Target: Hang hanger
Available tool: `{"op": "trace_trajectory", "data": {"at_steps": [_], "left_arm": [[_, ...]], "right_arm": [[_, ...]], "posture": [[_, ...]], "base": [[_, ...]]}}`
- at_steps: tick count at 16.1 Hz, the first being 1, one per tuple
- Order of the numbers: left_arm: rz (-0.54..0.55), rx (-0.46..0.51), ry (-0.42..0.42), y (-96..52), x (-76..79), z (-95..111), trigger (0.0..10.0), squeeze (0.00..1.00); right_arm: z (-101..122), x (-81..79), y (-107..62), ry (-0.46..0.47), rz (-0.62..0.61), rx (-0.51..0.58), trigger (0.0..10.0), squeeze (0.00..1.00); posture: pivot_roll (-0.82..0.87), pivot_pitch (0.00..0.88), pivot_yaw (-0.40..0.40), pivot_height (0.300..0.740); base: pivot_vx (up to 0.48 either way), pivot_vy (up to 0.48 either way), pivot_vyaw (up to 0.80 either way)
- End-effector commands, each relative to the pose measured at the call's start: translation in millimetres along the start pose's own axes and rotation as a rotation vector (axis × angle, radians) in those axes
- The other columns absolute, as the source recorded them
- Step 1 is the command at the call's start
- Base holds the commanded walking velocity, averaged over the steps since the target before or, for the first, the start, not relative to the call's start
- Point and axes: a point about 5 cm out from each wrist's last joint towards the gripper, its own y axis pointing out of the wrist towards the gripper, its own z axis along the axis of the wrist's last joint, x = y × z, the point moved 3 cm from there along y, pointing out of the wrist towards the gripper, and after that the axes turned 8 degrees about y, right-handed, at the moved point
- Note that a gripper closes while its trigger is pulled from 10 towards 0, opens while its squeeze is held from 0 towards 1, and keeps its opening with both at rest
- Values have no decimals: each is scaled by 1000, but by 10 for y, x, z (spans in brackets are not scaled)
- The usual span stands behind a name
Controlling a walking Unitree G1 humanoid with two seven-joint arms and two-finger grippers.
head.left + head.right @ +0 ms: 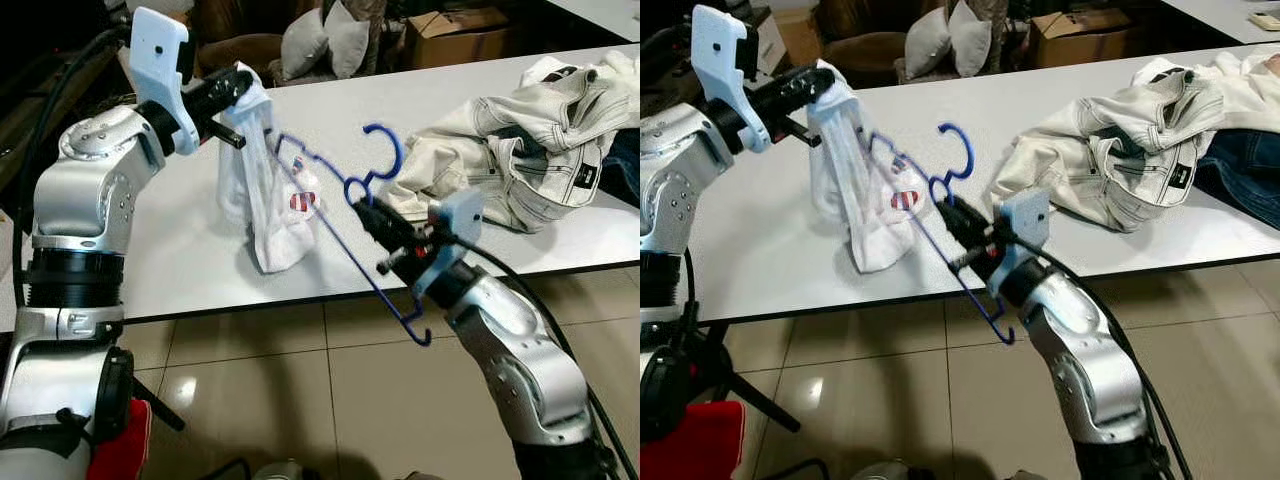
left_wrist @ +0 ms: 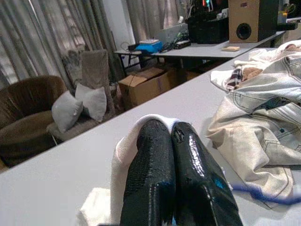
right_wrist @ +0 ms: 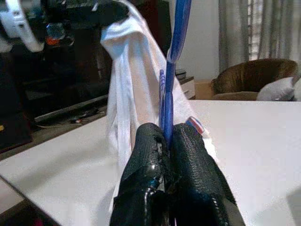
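Observation:
A blue wire hanger (image 1: pixel 340 215) slants across the table's near edge, its hook (image 1: pixel 385 152) up and one end hanging past the edge. My right gripper (image 1: pixel 362 213) is shut on its neck just below the hook; the right wrist view shows the blue wire (image 3: pixel 168 101) pinched between the fingers. A white garment (image 1: pixel 265 190) with a small red-and-blue print hangs from my left gripper (image 1: pixel 243 84), which is shut on its top fold above the table; its lower end rests on the tabletop. One hanger arm runs in front of the garment.
The white table (image 1: pixel 180 255) carries a heap of pale denim clothes (image 1: pixel 520 150) at the right. Beyond the table stand a brown armchair with grey cushions (image 1: pixel 325 40) and a cardboard box (image 1: pixel 460 35). Tiled floor lies below the near edge.

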Motion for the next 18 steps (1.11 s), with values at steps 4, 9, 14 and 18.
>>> {"op": "trace_trajectory", "data": {"at_steps": [4, 9, 14, 18], "left_arm": [[-4, 40, -30, -11, 48, 184, 0, 0], [-7, 44, -44, 19, 99, 231, 0, 0], [-31, 112, -55, -25, 160, 512, 0, 0], [16, 122, -27, -102, 42, 625, 0, 0]], "right_arm": [[-207, 48, 147, -25, -34, -131, 10000, 0], [-300, -52, 255, -28, 50, -192, 10000, 0], [-660, 39, 204, 58, -18, -419, 10000, 0], [-771, 167, 136, 64, -104, -489, 10000, 0]], "posture": [[-114, 0, 123, 740], [-108, 0, 115, 740], [-100, 0, 103, 740], [-93, 0, 94, 740]], "base": [[0, 0, 0], [0, 0, 0], [0, 0, 0], [0, 0, 0]]}}
